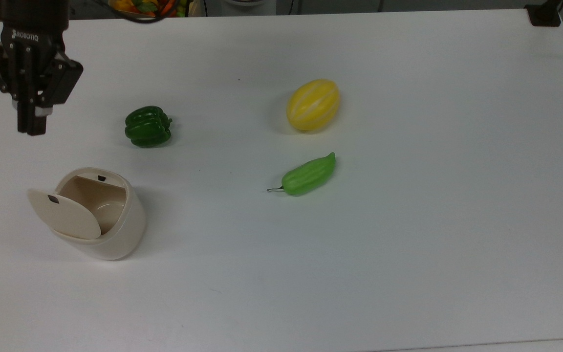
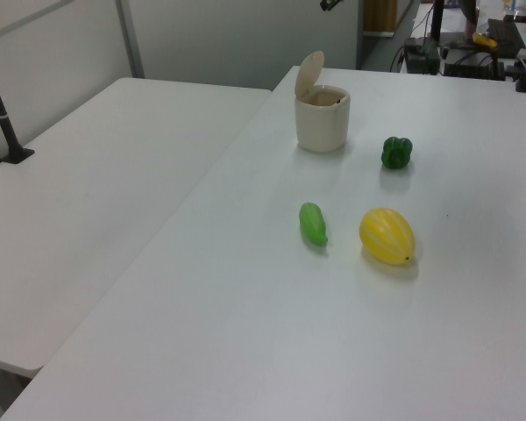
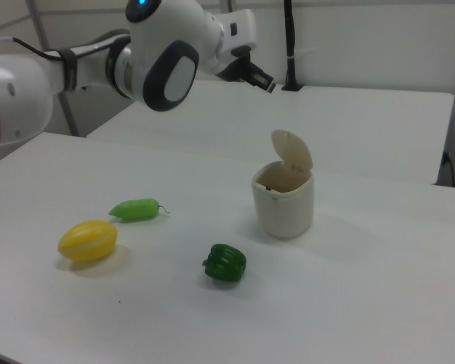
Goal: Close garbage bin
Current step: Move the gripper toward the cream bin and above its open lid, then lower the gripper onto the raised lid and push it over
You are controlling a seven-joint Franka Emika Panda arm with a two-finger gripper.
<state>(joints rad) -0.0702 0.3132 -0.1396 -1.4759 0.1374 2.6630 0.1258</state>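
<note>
Top view: the garbage bin [image 1: 100,220] stands on the white counter [image 1: 408,220] toward the top view's lower left, its lid [image 1: 64,215] hinged up and leaning off the top view's left side of the rim, so the cream interior is exposed; a small dark square mark sits on the lid and another on the far inner rim. The pincer [image 1: 31,128] hangs in the air near the top view's upper left corner, above the bin in the picture and well apart from it, its two dark fingers slightly apart with nothing between them. A green bell pepper [image 1: 147,126] lies on the counter between pincer and bin but off to the top view's right of both. Farther to the top view's right rest a yellow striped melon [image 1: 313,104] and, below it in the picture, a light green chili-shaped vegetable [image 1: 307,175] with a thin dark stem. In the left view the bin [image 2: 322,117] stands upright near the far edge of the counter with the lid [image 2: 309,73] raised almost vertical, the pepper [image 2: 396,152] just beside it. In the right view the white arm [image 3: 167,53] reaches in from the right view's left, the pincer [image 3: 262,80] held high above and behind the open bin [image 3: 285,199], touching nothing.
</note>
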